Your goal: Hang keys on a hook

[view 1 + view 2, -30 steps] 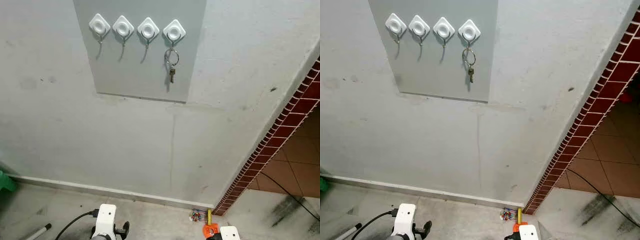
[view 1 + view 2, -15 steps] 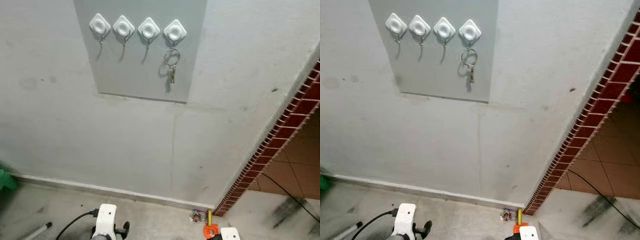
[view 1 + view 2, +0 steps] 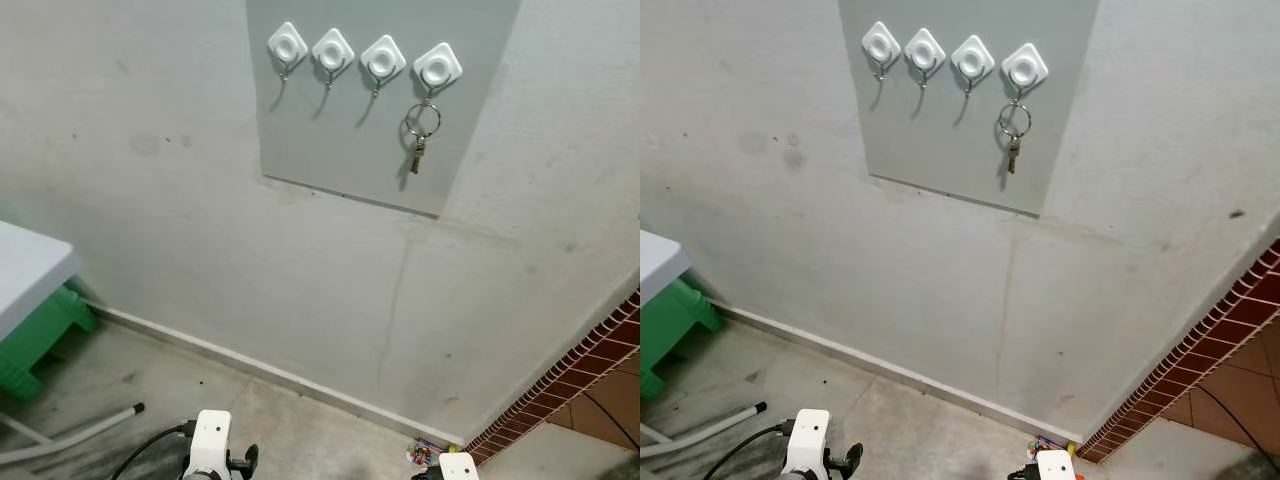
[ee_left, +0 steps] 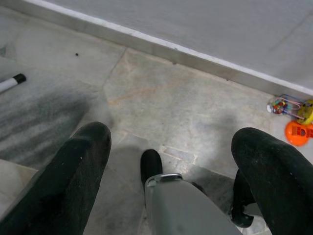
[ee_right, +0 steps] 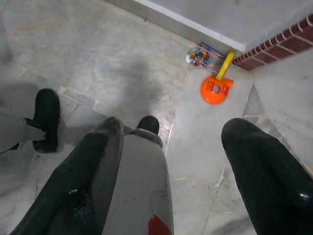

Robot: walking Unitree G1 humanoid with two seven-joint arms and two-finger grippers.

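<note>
Already hanging from the rightmost hook (image 3: 437,66) of four white diamond hooks on a grey panel (image 3: 470,150) fixed to the wall: keys (image 3: 419,135) on a ring, dangling straight down against the panel, well above both arms. Leaving the other three hooks (image 3: 331,48) bare. Hanging low near the floor, both arms, with white wrist housings peeking in at the bottom edge of the head views. Looking down along the left claw (image 4: 171,161), with its two black fingers (image 4: 73,181) spread wide apart and holding nothing, over grey marble floor (image 4: 161,98) beside the skirting. Showing likewise the right claw (image 5: 171,166), fingers (image 5: 259,176) gaping open and gripping nothing. Catching from the wrists what the head views barely give: an orange disc with a yellow handle (image 5: 215,88) lying on the floor just beside a small bundle of coloured clips (image 5: 199,55), near the corner where a red brick edging (image 3: 1200,350) is meeting the wall. Giving from the head views the white bench (image 3: 25,270) at the robot's left with a green stool (image 3: 35,335) under it, and a white pole with a black tip (image 3: 75,435) lying on the floor.
</note>
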